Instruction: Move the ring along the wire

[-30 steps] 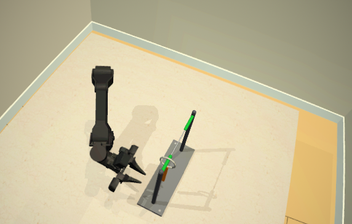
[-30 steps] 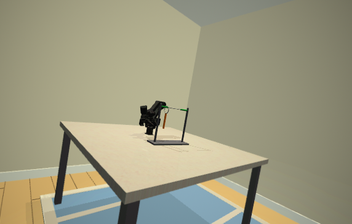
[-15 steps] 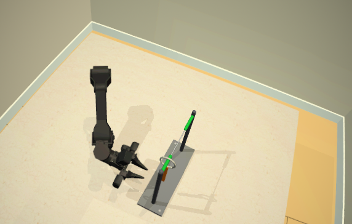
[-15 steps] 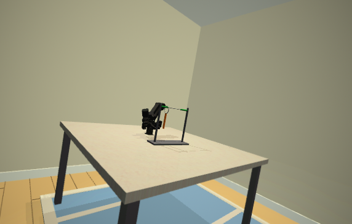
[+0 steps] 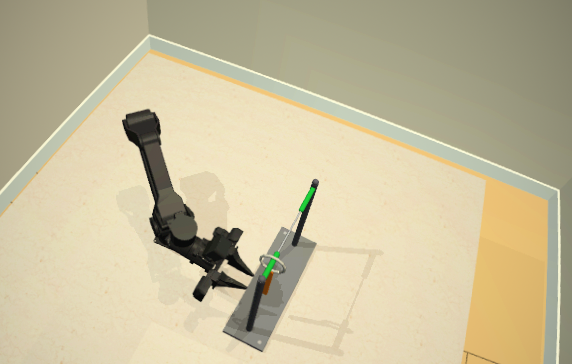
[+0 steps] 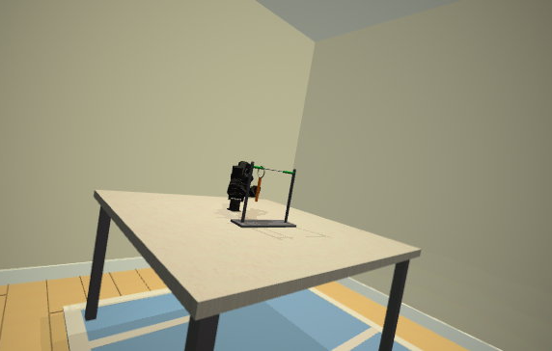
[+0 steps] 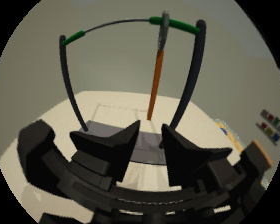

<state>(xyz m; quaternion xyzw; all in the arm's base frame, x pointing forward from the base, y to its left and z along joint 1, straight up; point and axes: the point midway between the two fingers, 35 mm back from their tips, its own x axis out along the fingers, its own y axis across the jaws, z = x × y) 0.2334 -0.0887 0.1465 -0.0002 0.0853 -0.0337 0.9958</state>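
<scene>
The ring (image 5: 283,266) (image 6: 264,172) (image 7: 164,37) hangs around the green part (image 5: 269,270) (image 7: 183,25) beside the near post (image 5: 255,307) (image 6: 248,198) (image 7: 192,80). Its orange handle (image 5: 267,285) (image 6: 259,189) (image 7: 155,87) hangs down. My gripper (image 5: 250,281) (image 7: 151,124) is partly open and empty, on the arm's side of the wire. In the wrist view the handle's lower end appears just beyond the fingertips, roughly in line with their gap. The thin grey wire (image 5: 289,231) (image 7: 116,22) leads to the other green part (image 5: 307,199) (image 6: 289,172) (image 7: 74,38).
The other post (image 5: 303,225) (image 6: 290,195) (image 7: 68,85) stands at the far end of the grey base plate (image 5: 298,260) (image 6: 265,224). The plate lies on the pale table (image 6: 167,241). The arm (image 5: 158,167) stands beside the plate.
</scene>
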